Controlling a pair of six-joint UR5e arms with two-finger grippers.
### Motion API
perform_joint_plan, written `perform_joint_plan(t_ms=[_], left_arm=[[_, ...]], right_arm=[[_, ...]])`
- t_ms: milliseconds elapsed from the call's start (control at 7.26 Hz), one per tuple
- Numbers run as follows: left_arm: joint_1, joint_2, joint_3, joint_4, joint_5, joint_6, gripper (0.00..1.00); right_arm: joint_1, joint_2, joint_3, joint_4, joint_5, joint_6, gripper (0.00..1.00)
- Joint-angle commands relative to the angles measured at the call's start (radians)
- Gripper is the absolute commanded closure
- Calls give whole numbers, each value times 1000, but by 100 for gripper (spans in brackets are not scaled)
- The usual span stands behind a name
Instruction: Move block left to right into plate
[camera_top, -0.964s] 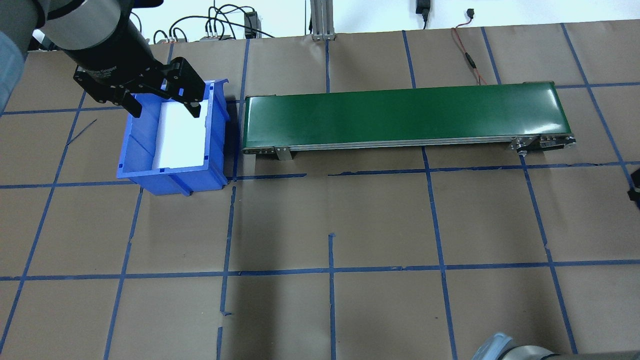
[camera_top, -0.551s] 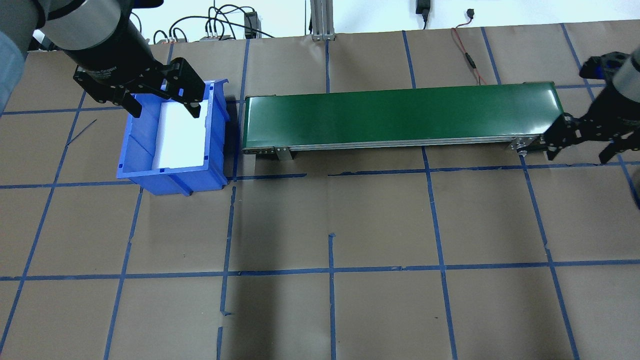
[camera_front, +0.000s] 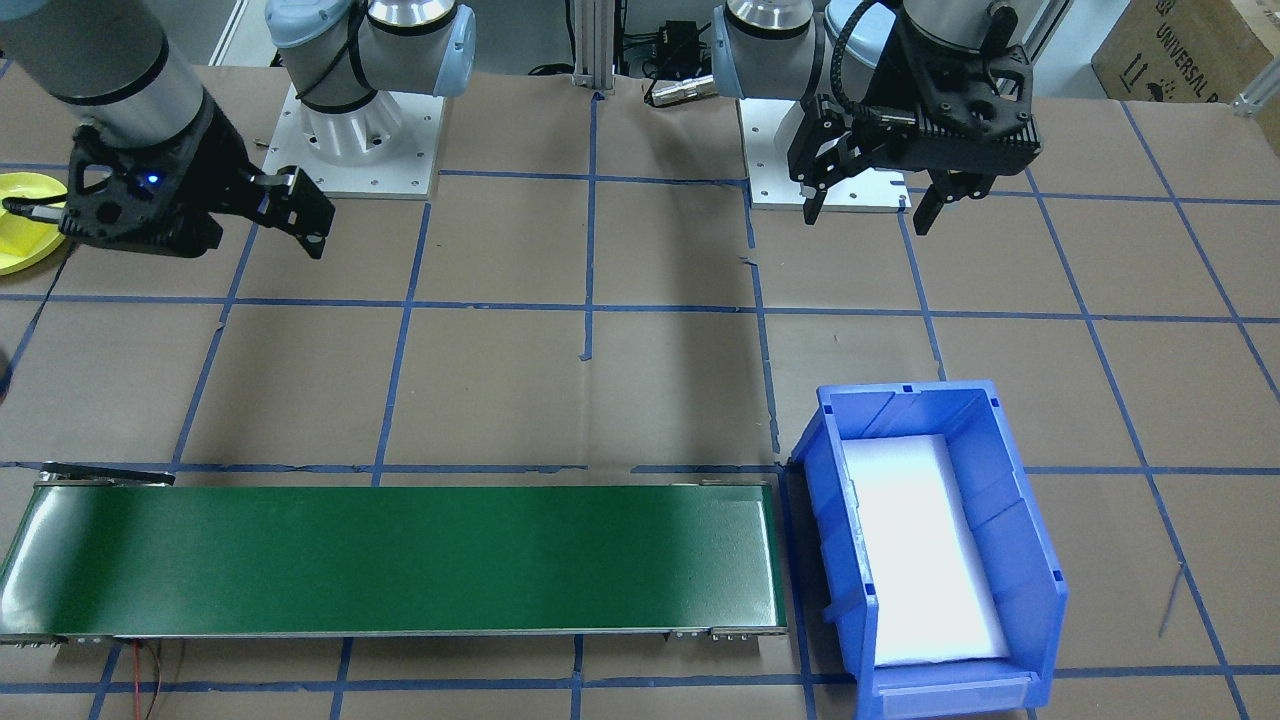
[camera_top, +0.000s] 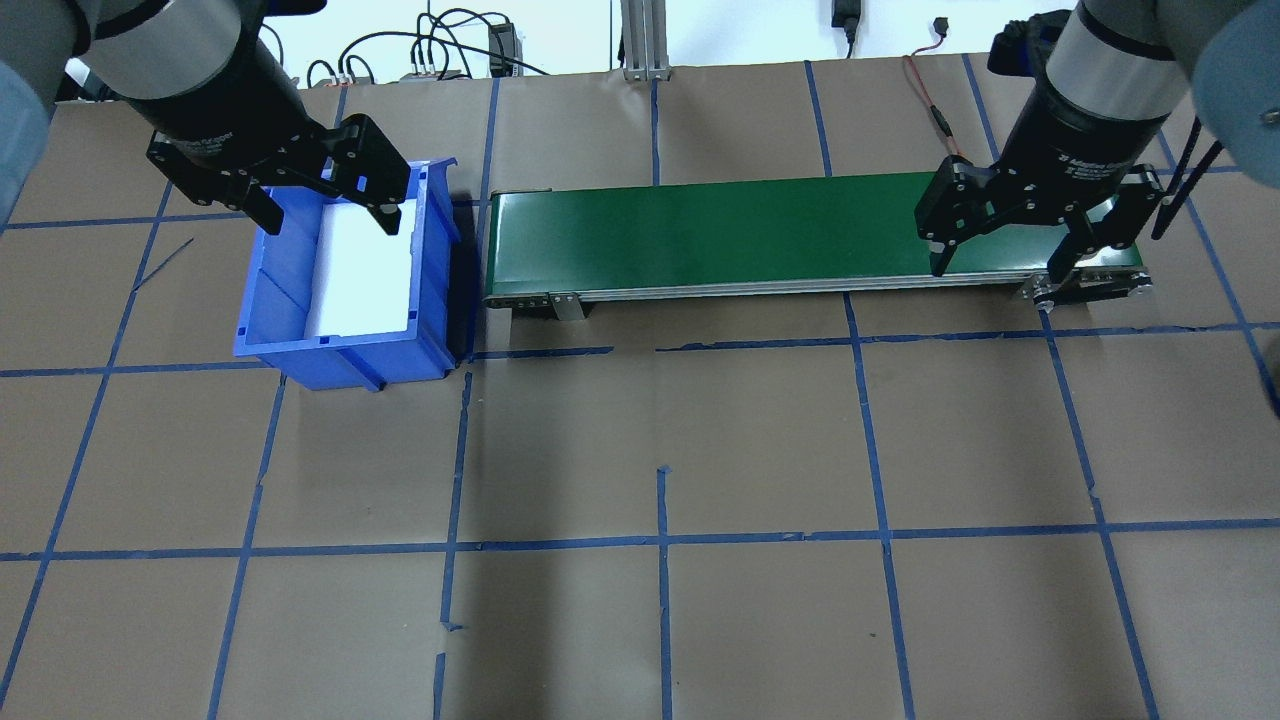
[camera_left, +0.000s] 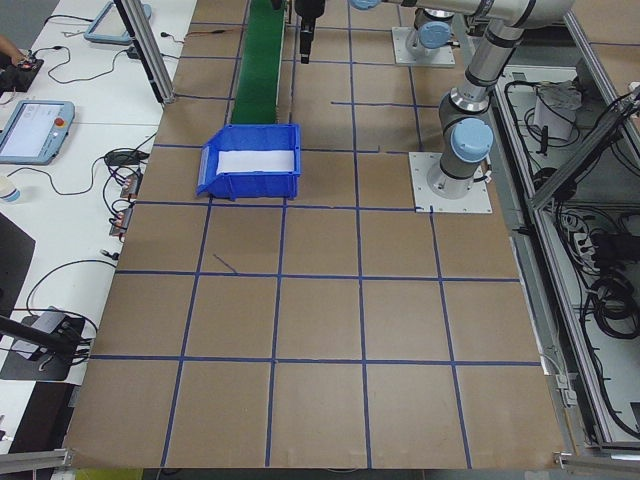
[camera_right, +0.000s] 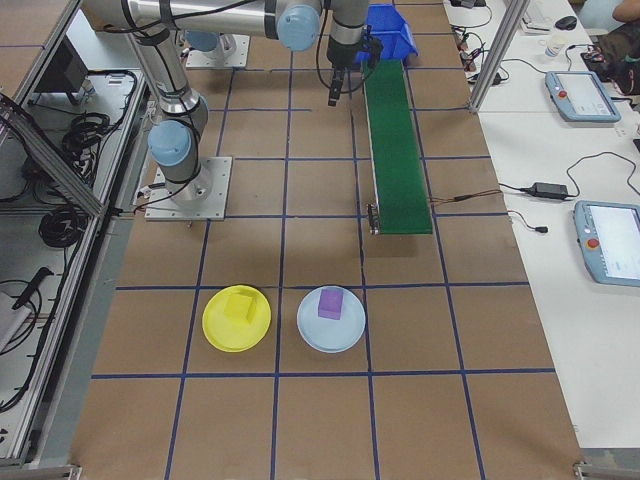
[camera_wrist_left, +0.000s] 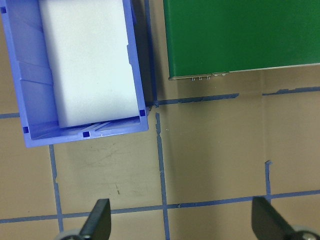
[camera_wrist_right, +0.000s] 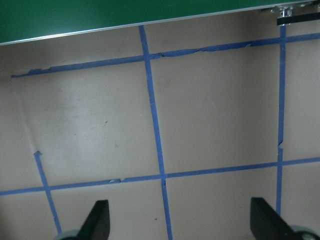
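My left gripper (camera_top: 325, 215) hangs spread and empty above bare table on my side of the blue bin (camera_top: 345, 275), which holds only white foam. My right gripper (camera_top: 1000, 262) hangs spread and empty over bare table on my side of the green conveyor (camera_top: 790, 235). The yellow block (camera_right: 239, 306) lies in the yellow plate (camera_right: 236, 319) on the desk (camera_right: 300, 240), beyond the conveyor's end, beside a pale plate (camera_right: 331, 319) carrying a purple block (camera_right: 330, 303).

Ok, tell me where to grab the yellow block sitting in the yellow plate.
Pinch the yellow block across two opposite flat sides, coming straight down from above. It lies flat inside the yellow plate, whose raised rim would probably block a sideways approach.
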Motion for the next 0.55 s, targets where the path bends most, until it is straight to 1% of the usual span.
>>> perform_joint_plan(t_ms=[0, 138, 275, 413], left_arm=[[-1, 0, 0, -1, -1, 0, 0], [1, 0, 0, -3, 0, -1, 0], [-1, 1, 0, -4, 0, 0, 0], [-1, 2, 2, -4, 0, -1, 0]], right_arm=[[112, 6, -33, 15, -34, 94, 0], [77, 17, -28, 12, -33, 68, 0], [40, 8, -30, 18, -16, 67, 0], [46, -5, -30, 27, -19, 69, 0]])
